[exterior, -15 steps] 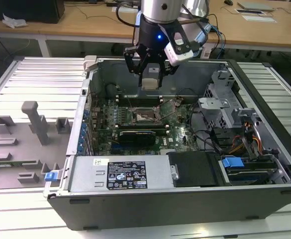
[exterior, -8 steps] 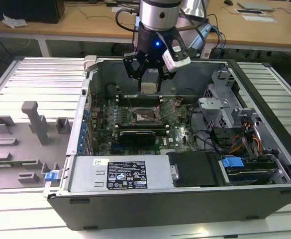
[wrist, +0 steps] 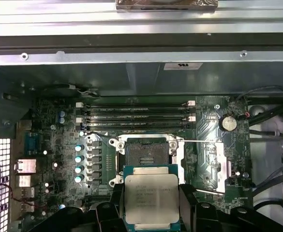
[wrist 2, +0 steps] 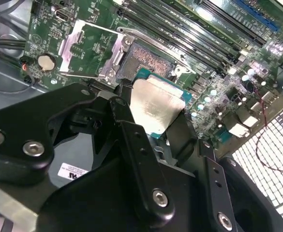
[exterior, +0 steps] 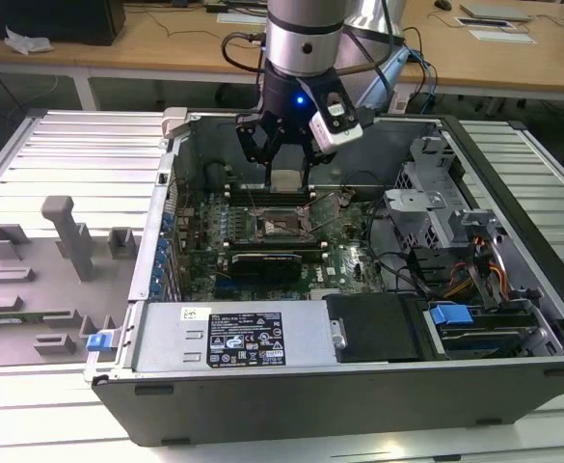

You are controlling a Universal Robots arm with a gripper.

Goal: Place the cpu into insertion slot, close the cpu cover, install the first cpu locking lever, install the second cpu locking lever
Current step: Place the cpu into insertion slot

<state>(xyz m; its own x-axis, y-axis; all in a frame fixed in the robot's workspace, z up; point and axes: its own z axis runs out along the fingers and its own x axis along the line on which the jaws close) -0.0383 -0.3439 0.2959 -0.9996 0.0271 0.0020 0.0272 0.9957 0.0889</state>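
Observation:
My gripper (exterior: 286, 174) hangs inside the open computer case, shut on the cpu (exterior: 287, 179), a flat square chip with a silvery top. In both wrist views the black fingers (wrist: 187, 205) clamp the cpu (wrist: 151, 197) (wrist 2: 158, 106) by two opposite edges. The insertion slot (wrist: 145, 153) (exterior: 283, 225) (wrist 2: 143, 60) lies bare on the green board, just below and ahead of the chip, which does not touch it. The cpu cover (wrist: 219, 162) (wrist 2: 67, 43) is swung open and lies beside the socket. Thin wire levers (wrist: 199, 141) stand released along the socket's sides.
Long black memory slots (wrist: 136, 116) run just beyond the socket, with blue capacitors (wrist: 78, 162) on one side and a coin battery (wrist: 228, 122) on the other. The power supply (exterior: 248, 338) fills the case's front and a drive cage (exterior: 436, 212) its right. A grey fixture plate (exterior: 50, 260) lies outside.

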